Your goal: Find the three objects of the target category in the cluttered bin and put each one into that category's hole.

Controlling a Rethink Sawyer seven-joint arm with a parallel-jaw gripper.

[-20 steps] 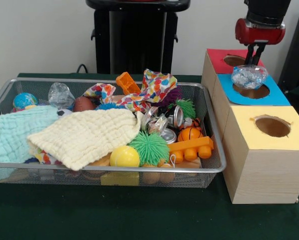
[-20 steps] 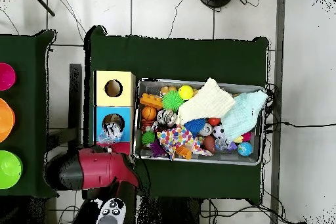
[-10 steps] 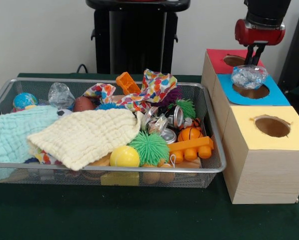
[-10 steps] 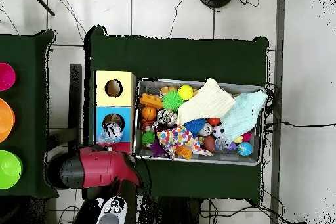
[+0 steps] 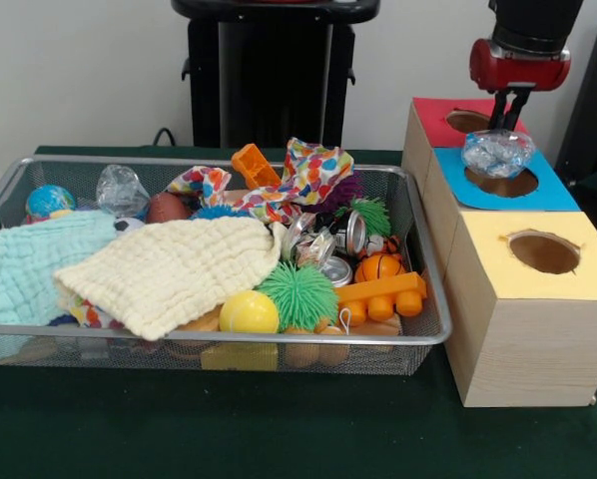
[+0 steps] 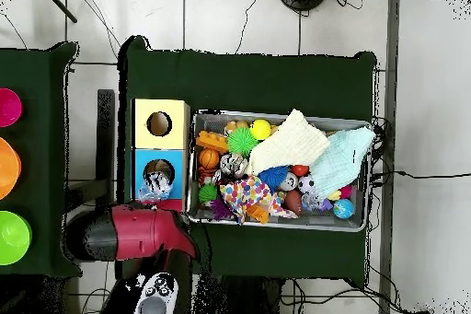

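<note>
One wad (image 5: pixel 496 152) of crinkly clear film is at the blue-faced box's hole (image 5: pixel 505 184), sitting on or just over the rim at its far edge and not dropped through yet, so you're mid-delivery on this one. Can't tell from here whether any wad has already gone into the box. At least one more film wad (image 5: pixel 121 189) is visible in the wire-mesh bin (image 5: pixel 229 337), far-left corner in the front view, beside the globe ball (image 5: pixel 49 201). A third isn't clearly visible; it could be under the yellow cloth (image 5: pixel 174 269), the mint cloth (image 5: pixel 29 269) or the spotted fabric (image 5: pixel 298 180), so expect some digging. Arm pose: the red wrist hangs straight down over the far end of the box row, roughly above the seam between the red-faced box (image 5: pixel 438 115) and the blue one. The gripper (image 5: pixel 506 120) points down with its thin dark fingers (image 5: pixel 501 111) close together, tips meeting the top of the wad, so it reads as pinching the wad, though the contact is too small to confirm. In the overhead view the wad (image 6: pixel 157 182) shows inside the blue hole's outline, with the arm's red body held up in the air over the box row.
</note>
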